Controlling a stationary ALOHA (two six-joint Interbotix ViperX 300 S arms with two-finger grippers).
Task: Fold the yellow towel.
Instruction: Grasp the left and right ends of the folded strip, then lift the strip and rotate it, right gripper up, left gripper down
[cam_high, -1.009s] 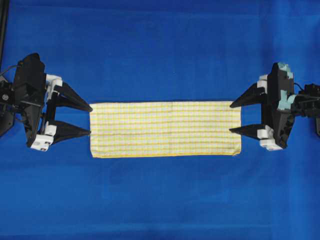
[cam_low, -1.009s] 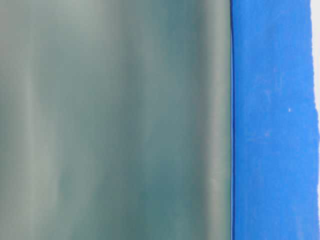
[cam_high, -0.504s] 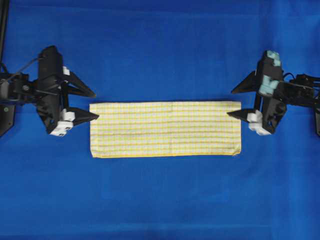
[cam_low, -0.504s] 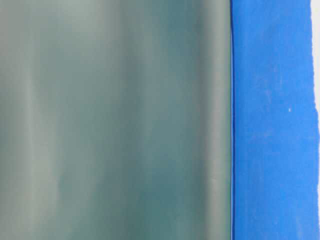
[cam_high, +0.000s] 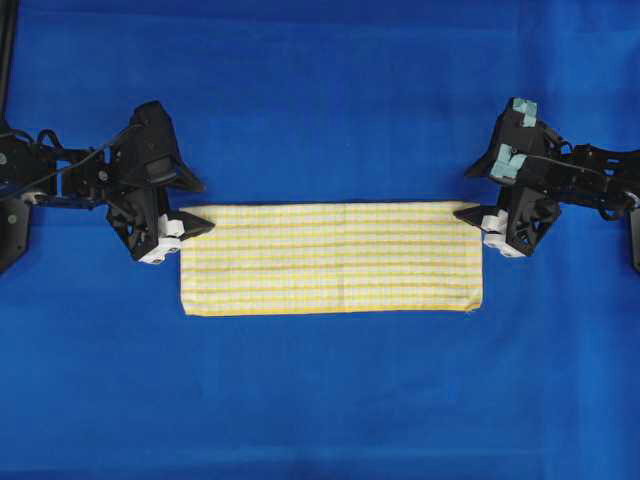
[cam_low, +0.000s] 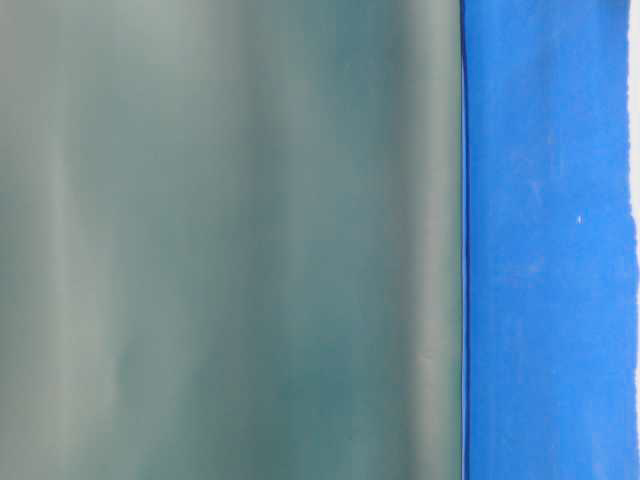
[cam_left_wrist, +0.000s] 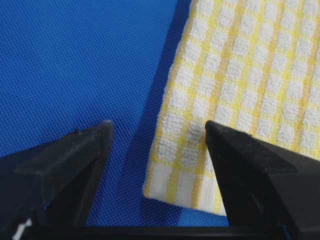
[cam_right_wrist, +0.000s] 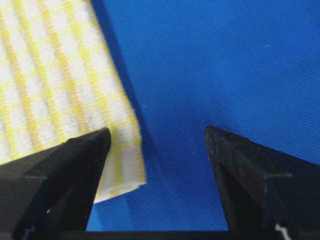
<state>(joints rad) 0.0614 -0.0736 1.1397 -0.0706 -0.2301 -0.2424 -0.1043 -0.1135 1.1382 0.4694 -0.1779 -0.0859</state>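
While 1 yellow towel (cam_high: 331, 259) lies flat, 2 hands open

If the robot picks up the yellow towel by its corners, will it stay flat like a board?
Probably not. The yellow towel looks thin and soft, so its middle would likely sag. It seems light. Its nubbly weave should keep it from slipping out of the left pincer.

Overhead looks straight down; wrist views share towel (cam_high: 330, 258) corners
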